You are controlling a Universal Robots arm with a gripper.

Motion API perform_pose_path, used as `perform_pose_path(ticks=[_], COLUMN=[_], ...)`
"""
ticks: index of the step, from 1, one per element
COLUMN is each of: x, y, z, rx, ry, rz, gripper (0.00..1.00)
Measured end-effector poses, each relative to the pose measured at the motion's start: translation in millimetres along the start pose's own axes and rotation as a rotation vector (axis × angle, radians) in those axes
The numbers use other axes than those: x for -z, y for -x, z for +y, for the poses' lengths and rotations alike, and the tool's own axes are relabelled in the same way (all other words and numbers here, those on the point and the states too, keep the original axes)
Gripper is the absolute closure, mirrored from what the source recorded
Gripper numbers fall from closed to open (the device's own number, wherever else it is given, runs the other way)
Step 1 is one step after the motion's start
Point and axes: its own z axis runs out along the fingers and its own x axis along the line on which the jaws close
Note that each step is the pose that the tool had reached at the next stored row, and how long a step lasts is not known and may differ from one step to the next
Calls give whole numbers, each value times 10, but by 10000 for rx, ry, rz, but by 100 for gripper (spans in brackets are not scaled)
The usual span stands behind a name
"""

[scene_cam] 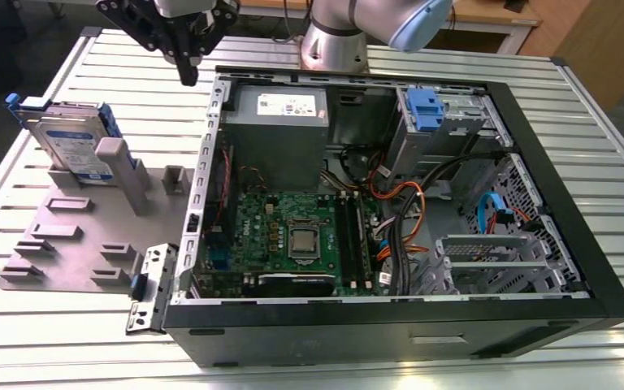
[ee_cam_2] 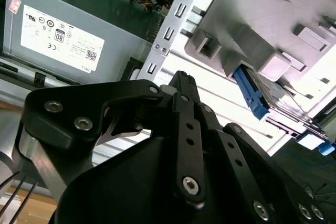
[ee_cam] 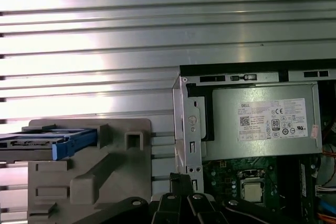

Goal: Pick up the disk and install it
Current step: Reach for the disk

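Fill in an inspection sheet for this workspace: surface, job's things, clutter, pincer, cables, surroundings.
Surface: ribbed metal table carrying a grey holder plate and an open computer case.
Job's things: disk stands on edge in the holder plate, to the exterior view's left of the case; not picked up.
Clutter: metal bracket lying by the case's corner.
Pincer: pincer shut, holding nothing, hanging near the case's edge, apart from the disk.
Cables: orange and black wires inside the case.
Surroundings: wooden panel beyond the table.
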Motion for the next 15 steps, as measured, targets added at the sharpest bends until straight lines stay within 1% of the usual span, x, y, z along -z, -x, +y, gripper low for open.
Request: perform_pose_path(ticks=[4, 7, 15], x=[0, 1, 1], y=[-57, -83, -97], z=[-4, -6, -7], rx=[0, 1, 1], ry=[0, 0, 1], rz=[-1, -1, -1], gripper=[89, 89, 89])
